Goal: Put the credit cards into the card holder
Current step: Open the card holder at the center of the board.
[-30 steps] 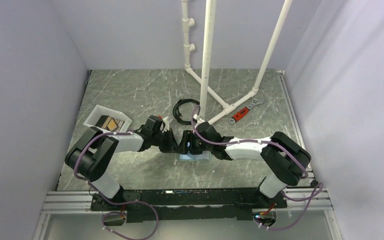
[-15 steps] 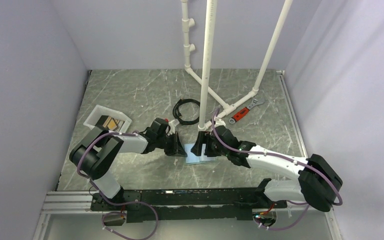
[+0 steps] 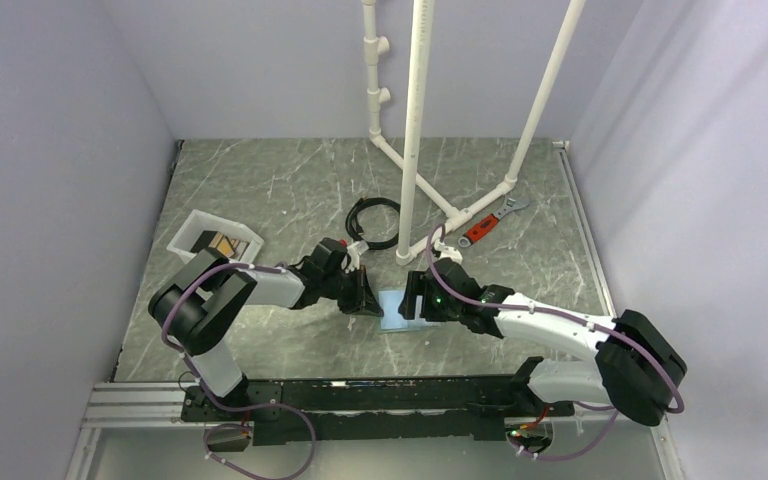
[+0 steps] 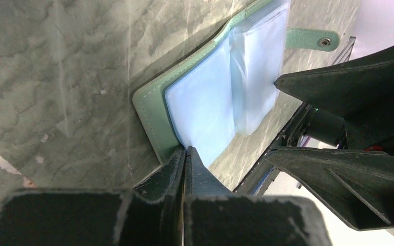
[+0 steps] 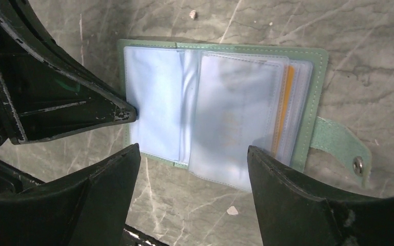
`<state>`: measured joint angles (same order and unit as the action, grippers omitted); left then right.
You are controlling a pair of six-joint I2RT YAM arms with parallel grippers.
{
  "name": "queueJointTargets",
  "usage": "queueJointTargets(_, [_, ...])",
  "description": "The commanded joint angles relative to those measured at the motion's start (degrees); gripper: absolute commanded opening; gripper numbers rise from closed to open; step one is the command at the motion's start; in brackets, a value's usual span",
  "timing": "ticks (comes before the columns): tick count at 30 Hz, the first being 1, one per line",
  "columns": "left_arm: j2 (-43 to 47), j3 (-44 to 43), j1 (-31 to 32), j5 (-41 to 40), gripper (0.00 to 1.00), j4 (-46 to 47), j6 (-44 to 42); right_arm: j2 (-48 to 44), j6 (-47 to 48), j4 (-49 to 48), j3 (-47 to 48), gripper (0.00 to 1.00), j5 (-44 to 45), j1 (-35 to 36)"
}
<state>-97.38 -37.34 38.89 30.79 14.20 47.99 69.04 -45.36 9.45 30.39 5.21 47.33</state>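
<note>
Black and closed tight, the left tool (image 4: pixel 184 154) is set on an edge of the grey-green folding card holder (image 5: pixel 156 102), laid open on the marbled grey bench (image 5: pixel 364 41). The right tool (image 5: pixel 192 154) is spread wide above it. A thin orange card (image 5: pixel 283 102) is seen in one clear sleeve.

White arm shells (image 3: pixel 272 288), black joints (image 3: pixel 640 365), purple cables (image 3: pixel 560 313), scuffed black claw fingers (image 5: pixel 308 200)

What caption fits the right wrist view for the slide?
Open wallet lying flat, orange card in one sleeve; shut left tool tip on its left page, right tool open over it.
</note>
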Motion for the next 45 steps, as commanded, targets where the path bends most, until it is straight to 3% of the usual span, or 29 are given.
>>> queueJointTargets(1, [0.47,0.62,0.39,-2.24,0.04,0.84,1.87,-1.15,0.63,2.35,-0.69,0.79,2.22,-0.13])
queueJointTargets(9, [1.59,7.39,1.89,-4.34,0.0,10.96,11.89,3.36,4.08,-4.37,-0.33,0.78,-4.76,0.41])
queueJointTargets(11, [3.19,10.11,3.33,-7.06,0.0,14.15,15.49,4.57,6.63,-7.28,0.45,0.78,-10.82,0.63])
queueJointTargets(16, [12.07,16.2,10.18,-23.3,0.0,10.77,25.92,8.67,13.71,-12.33,4.06,0.77,-25.14,2.9])
queueJointTargets(20, [19.72,21.1,14.2,-32.27,0.0,7.12,35.05,6.17,15.44,-12.73,6.56,0.78,-34.45,5.24])
queueJointTargets(23, [22.31,23.82,16.64,-36.48,0.0,7.45,39.42,2.11,15.54,-6.34,8.06,0.79,-32.07,5.23])
queueJointTargets(26, [23.55,24.1,17.97,-38.9,0.0,5.93,40.54,0.1,14.16,6.79,11.53,0.79,-16.98,4.39])
queueJointTargets(29, [24.26,24.19,18.72,-39.75,0.0,5.31,40.91,-1.23,12.82,12.52,11.12,0.79,-11.44,2.29])
queueJointTargets(45, [21.14,22.84,19.9,-39.73,0.0,6.33,41.22,5.02,13.36,8.77,7.76,0.76,-10.77,1.8])
